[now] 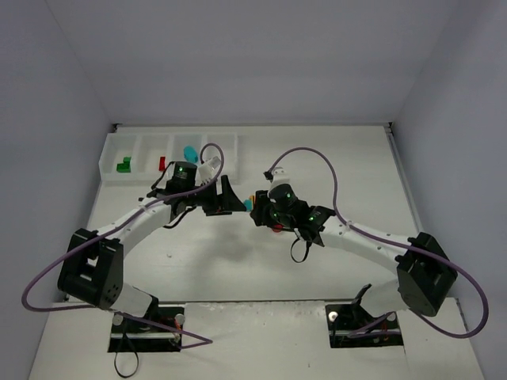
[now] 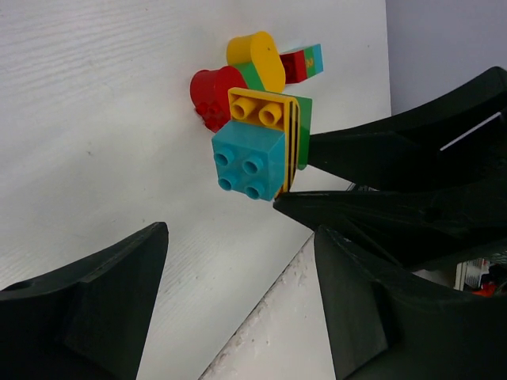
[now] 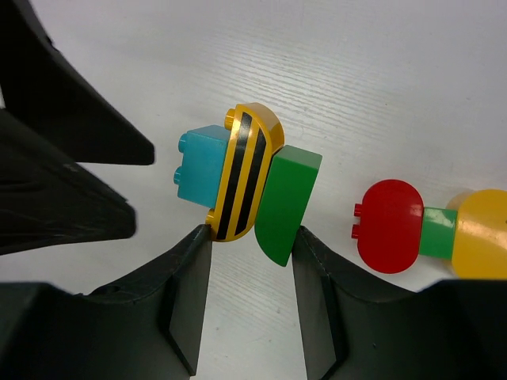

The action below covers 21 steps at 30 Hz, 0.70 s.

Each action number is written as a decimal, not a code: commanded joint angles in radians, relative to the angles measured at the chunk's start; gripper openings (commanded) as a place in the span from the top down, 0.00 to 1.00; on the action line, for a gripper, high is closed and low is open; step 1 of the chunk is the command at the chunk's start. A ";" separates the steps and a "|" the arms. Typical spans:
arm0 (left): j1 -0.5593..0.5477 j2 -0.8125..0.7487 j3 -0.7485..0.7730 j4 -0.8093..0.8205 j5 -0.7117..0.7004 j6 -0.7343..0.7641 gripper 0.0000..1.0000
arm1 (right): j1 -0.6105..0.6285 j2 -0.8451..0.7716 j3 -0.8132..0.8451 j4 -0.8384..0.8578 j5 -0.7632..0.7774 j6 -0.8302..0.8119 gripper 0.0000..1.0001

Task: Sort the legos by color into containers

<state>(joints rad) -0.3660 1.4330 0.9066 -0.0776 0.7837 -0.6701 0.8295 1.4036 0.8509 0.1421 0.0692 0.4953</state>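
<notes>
My right gripper [image 3: 252,237] is shut on a stack of legos: a cyan brick [image 3: 200,165], a yellow piece with black stripes [image 3: 247,176] and a green rounded piece [image 3: 287,202]. Only the fingertips pinch its lower edge. The same stack [image 2: 253,154] shows ahead of my left gripper [image 2: 238,261], which stands open and empty just short of it. Beside it lies a second stack of red [image 3: 390,226], green and yellow [image 3: 479,233] legos. The containers [image 1: 170,148] at the back left hold a green lego [image 1: 123,166], a red one [image 1: 162,163] and a cyan one [image 1: 190,153].
Both grippers [image 1: 242,202] meet nose to nose mid-table, in front of the tray's right end. A small red, green and cyan piece [image 2: 305,62] lies behind the loose stack. White walls close off the table at the back and on both sides.
</notes>
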 commanded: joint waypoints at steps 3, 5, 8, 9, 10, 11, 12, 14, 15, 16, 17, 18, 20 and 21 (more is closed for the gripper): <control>-0.013 0.021 0.069 0.117 0.040 -0.029 0.32 | -0.010 -0.061 0.002 0.105 -0.025 -0.008 1.00; -0.019 0.029 0.087 0.119 0.040 -0.029 0.33 | -0.010 -0.061 -0.003 0.106 -0.026 -0.004 1.00; -0.028 0.040 0.104 0.125 0.034 -0.029 0.33 | -0.012 -0.061 -0.003 0.106 -0.037 -0.008 1.00; -0.030 0.046 0.107 0.130 0.032 -0.034 0.33 | -0.012 -0.061 -0.003 0.108 -0.040 -0.008 1.00; -0.030 0.050 0.109 0.134 0.032 -0.039 0.33 | -0.012 -0.063 -0.004 0.108 -0.042 -0.008 1.00; -0.030 0.053 0.107 0.153 0.034 -0.051 0.34 | -0.010 -0.063 -0.004 0.109 -0.042 -0.011 1.00; -0.031 0.058 0.107 0.163 0.034 -0.059 0.37 | -0.012 -0.061 -0.003 0.109 -0.043 -0.011 1.00; -0.033 0.066 0.107 0.182 0.035 -0.068 0.39 | -0.012 -0.061 -0.004 0.109 -0.045 -0.011 1.00; -0.034 0.073 0.109 0.182 0.035 -0.069 0.41 | -0.012 -0.061 -0.004 0.111 -0.043 -0.011 1.00; -0.036 0.078 0.112 0.180 0.037 -0.069 0.43 | -0.013 -0.061 -0.004 0.111 -0.043 -0.009 1.00; -0.037 0.083 0.112 0.180 0.041 -0.068 0.44 | -0.016 -0.061 -0.006 0.114 -0.045 -0.009 1.00; -0.037 0.087 0.110 0.180 0.043 -0.069 0.44 | -0.017 -0.061 -0.006 0.114 -0.048 -0.008 1.00; -0.039 0.093 0.109 0.179 0.045 -0.069 0.45 | -0.020 -0.061 -0.006 0.117 -0.051 -0.008 1.00; -0.039 0.095 0.106 0.177 0.048 -0.069 0.45 | -0.023 -0.063 -0.007 0.117 -0.052 -0.009 1.00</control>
<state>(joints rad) -0.3985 1.5414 0.9668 0.0288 0.7971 -0.7280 0.8177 1.3827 0.8410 0.1768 0.0185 0.4953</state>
